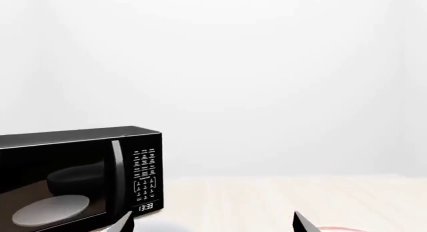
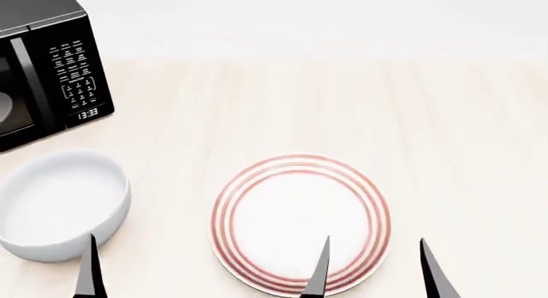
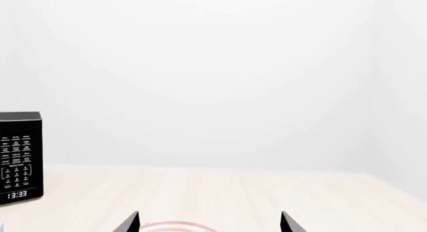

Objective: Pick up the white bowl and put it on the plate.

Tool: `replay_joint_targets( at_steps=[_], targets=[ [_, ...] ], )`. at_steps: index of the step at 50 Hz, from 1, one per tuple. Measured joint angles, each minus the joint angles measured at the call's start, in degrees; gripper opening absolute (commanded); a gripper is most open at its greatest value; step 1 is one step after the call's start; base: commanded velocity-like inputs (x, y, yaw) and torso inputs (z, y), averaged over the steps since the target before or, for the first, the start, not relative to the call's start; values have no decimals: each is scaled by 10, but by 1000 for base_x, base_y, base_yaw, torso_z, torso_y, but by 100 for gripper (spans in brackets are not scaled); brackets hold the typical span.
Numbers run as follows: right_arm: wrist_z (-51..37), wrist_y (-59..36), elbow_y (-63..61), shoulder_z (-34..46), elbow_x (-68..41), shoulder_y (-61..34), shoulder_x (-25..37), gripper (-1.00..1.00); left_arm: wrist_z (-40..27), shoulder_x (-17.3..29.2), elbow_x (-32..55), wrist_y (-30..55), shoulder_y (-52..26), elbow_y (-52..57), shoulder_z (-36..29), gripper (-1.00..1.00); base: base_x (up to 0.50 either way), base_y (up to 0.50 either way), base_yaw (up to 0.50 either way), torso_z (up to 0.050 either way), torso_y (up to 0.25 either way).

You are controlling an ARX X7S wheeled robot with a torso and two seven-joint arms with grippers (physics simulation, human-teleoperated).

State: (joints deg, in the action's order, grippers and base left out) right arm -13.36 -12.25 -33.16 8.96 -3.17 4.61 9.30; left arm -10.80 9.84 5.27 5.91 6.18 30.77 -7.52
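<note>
Plain white wall behind; pale wood bench (image 2: 342,99) below, carrying everything.

Left gripper (image 1: 213,221) spread wide, holding nothing — two dark fingertips peeking into the wrist view, only one tip (image 2: 88,266) seen from the head camera. Just ahead of that tip, touching its outline in the picture, the bowl (image 2: 61,205): white, deep, upright on the bench, nothing inside. Whether tip and bowl truly touch — cannot tell. Beyond the bowl, further out from the gripper, a black microwave (image 2: 47,67) with door closed and clock reading 13:33.

Right gripper (image 2: 373,272) also open wide, nothing between its fingers. Inner fingertip (image 2: 319,266) over the near edge of the plate (image 2: 299,221), outer fingertip off to the plate's outer side, above bare bench. Plate flat, red-ringed, nothing on it, lying mostly ahead of this gripper and slightly toward the other arm. In the right wrist view, only a sliver of the red rim between the fingertips.

Bowl and plate apart, a strip of bench between them, plate to the bowl's right.
</note>
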Motion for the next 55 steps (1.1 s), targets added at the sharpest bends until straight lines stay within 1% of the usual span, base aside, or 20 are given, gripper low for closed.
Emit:
replay_joint_targets(
  at_steps=[8, 19, 26, 32, 39, 46, 55],
  targets=[
    [-5, -3, -1, 2, -3, -1, 2, 100, -4, 3, 1, 0, 0, -1, -3, 100, 499, 0, 0, 0, 0],
    [-14, -5, -1, 7, 0, -3, 6, 100, -9, 8, 6, 7, 0, 4, -6, 100, 0, 0, 0, 0, 1],
    [-17, -4, -1, 10, -1, -3, 9, 100, -18, 13, 9, 42, -3, 33, -5, 100, 0, 0, 0, 0, 0],
    [-20, -2, 0, 13, -1, -2, 11, 100, -30, 19, 16, 106, -16, 87, 1, 100, 0, 0, 0, 0, 0],
    [-24, -1, -1, 15, -2, -2, 14, 100, -51, 23, 46, 224, -58, 157, 35, 100, 0, 0, 0, 0, 0],
    [-27, -4, -5, 17, -4, -2, 17, 100, -66, 30, 89, 347, -122, 194, 96, 100, 0, 0, 0, 0, 0],
    [-30, -7, -12, 18, -6, -1, 22, 100, -57, 51, 147, 471, -199, 177, 181, 100, 0, 0, 0, 0, 0]
  ],
)
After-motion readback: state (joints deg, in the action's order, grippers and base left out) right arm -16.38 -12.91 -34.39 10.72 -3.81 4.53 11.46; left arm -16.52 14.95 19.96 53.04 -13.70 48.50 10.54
